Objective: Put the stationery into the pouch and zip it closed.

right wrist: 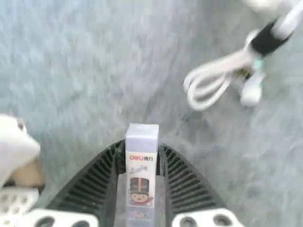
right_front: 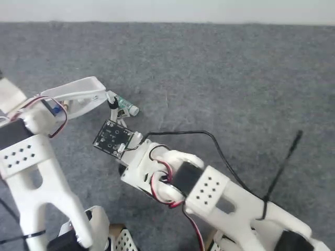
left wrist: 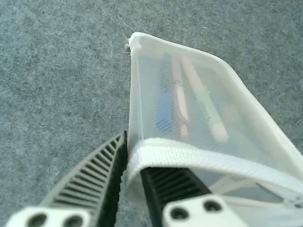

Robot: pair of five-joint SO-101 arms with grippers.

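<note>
The pouch [left wrist: 189, 109] is white, see-through mesh with a thick white zip band along its near edge. Through the mesh show a blue pen [left wrist: 164, 106], a cream pen [left wrist: 180, 101] and a pale green pen [left wrist: 204, 101], lying side by side along its length. The left gripper [left wrist: 133, 158] pinches the pouch at one end of the zip band, its black ribbed fingers [left wrist: 102, 175] closed on the fabric. From above, the pouch [right_front: 78, 99] hangs out from the left arm at the table's left side, over the grey felt [right_front: 220, 78]. The right gripper [right wrist: 141, 149] clamps a small rectangular eraser [right wrist: 141, 175], white with a printed figure on its sleeve, which sticks out past the fingertips. It is held above the felt, a little apart from the pouch's end. How far the zip stands open cannot be told, since the band runs out of the left wrist picture. In the high view a circuit board [right_front: 112, 138] on the right wrist covers that gripper and the eraser. By the pouch's far end, a white loop [right wrist: 208, 85] with black and teal bits is too blurred to name. A black cable [right_front: 209, 138] curves across the felt beside the right arm.
</note>
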